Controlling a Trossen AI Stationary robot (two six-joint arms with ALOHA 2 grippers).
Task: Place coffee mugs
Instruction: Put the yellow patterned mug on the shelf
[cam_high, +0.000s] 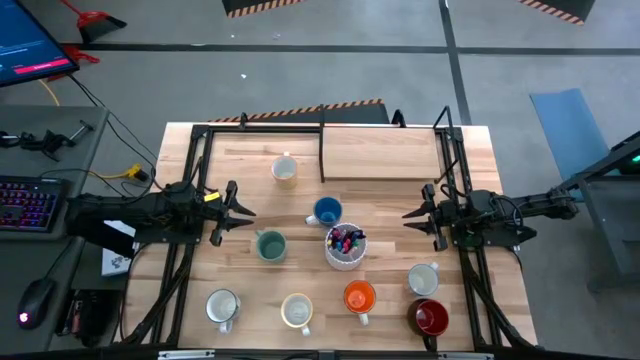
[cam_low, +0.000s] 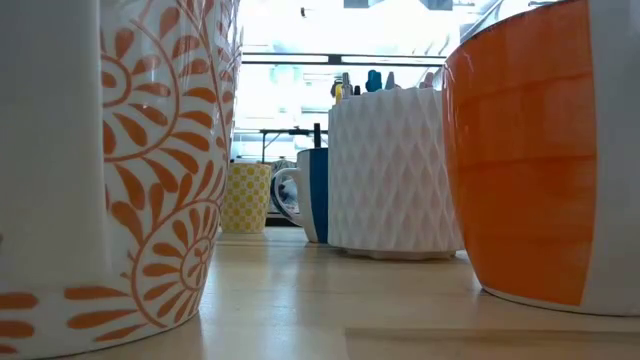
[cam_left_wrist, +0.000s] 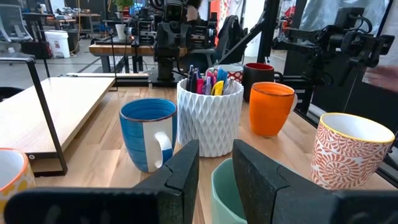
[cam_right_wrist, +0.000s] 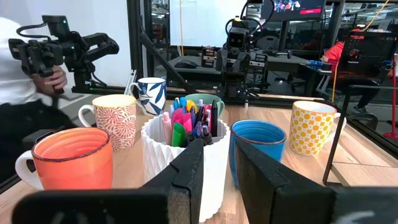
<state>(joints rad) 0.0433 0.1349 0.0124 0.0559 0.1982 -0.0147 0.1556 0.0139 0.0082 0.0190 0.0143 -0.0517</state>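
Note:
Eight mugs stand upright on their bases on the wooden table (cam_high: 390, 290). Pale yellow (cam_high: 285, 169), blue (cam_high: 327, 211) and teal (cam_high: 270, 245) stand mid-table. White with blue leaves (cam_high: 222, 307), cream with orange pattern (cam_high: 297, 311), orange (cam_high: 359, 297), grey-white (cam_high: 424, 278) and dark red (cam_high: 430, 318) line the near edge. My left gripper (cam_high: 250, 212) hovers left of the blue mug, narrowly open, with the teal mug (cam_left_wrist: 224, 186) just beyond its fingers. My right gripper (cam_high: 408, 213) hovers right of the pen cup, narrowly open and touching nothing.
A white ribbed cup of coloured pens (cam_high: 345, 245) stands between the grippers, beside the blue mug. A raised wooden shelf (cam_high: 385, 152) on a black frame fills the far right of the table. In the right wrist view a person (cam_right_wrist: 18, 68) stands beyond the near edge holding a black robot arm.

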